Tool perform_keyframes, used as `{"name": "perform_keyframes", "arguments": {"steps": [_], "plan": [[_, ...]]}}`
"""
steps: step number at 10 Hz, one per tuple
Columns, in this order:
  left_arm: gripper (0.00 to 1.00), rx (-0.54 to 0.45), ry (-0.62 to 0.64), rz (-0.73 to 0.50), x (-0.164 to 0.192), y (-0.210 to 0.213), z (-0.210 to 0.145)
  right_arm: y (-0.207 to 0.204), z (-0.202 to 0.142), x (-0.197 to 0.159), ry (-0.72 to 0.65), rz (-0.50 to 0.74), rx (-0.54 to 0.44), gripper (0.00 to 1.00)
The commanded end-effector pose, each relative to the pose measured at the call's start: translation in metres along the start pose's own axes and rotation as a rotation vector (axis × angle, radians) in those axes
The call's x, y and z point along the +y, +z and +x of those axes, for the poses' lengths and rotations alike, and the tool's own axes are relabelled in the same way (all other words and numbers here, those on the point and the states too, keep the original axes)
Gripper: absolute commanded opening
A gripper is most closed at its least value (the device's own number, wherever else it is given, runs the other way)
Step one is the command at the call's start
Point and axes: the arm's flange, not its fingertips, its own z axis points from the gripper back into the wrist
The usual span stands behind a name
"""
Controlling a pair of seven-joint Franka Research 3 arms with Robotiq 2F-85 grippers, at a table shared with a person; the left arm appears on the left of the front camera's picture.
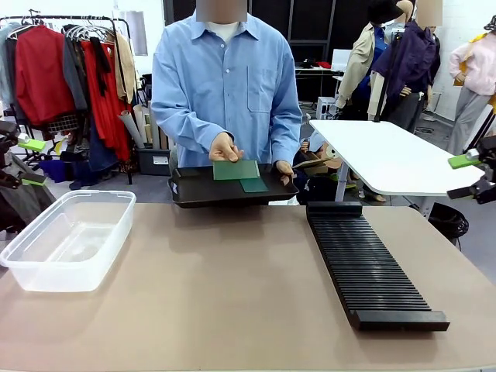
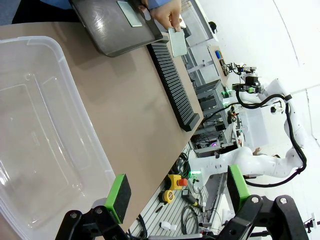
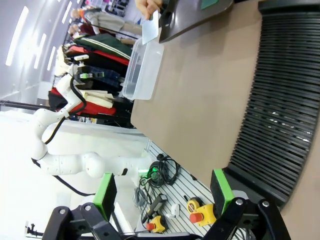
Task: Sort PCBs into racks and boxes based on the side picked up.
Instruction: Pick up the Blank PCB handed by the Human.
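Across the table a person holds a black flat tray (image 1: 194, 194). The person's hand lifts one green PCB (image 1: 236, 169) above it, and a second PCB (image 1: 253, 185) lies on the tray. The clear box (image 1: 46, 275) stands empty at the table's left, and the long black rack (image 1: 368, 267) lies at the right. My left gripper (image 1: 29, 163) hangs open at the far left edge, off the table. My right gripper (image 1: 474, 177) hangs open at the far right edge. In the left wrist view the open left gripper (image 2: 177, 192) looks over the box (image 2: 75, 115). In the right wrist view the open right gripper (image 3: 164, 192) looks along the rack (image 3: 280, 100).
A white side table (image 1: 387, 155) stands behind the rack at the right. A clothes rail (image 1: 70, 70) is far back at the left. Bare brown tabletop (image 1: 225, 287) lies between box and rack.
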Motion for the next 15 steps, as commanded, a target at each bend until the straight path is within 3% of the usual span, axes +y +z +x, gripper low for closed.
{"name": "perform_keyframes", "arguments": {"steps": [1, 7, 15], "plan": [[1.0, 0.006, -0.002, 0.003, -0.001, 0.001, -0.001, -0.023, -0.002, -0.003, 0.022, 0.038, -0.033, 1.0], [1.0, 0.006, -0.002, 0.003, -0.001, 0.001, -0.001, -0.101, 0.007, -0.016, 0.029, 0.142, -0.057, 1.0], [1.0, 0.006, -0.002, 0.003, -0.001, 0.001, -0.001, -0.2, 0.094, -0.029, 0.066, 0.191, 0.067, 1.0]]}}
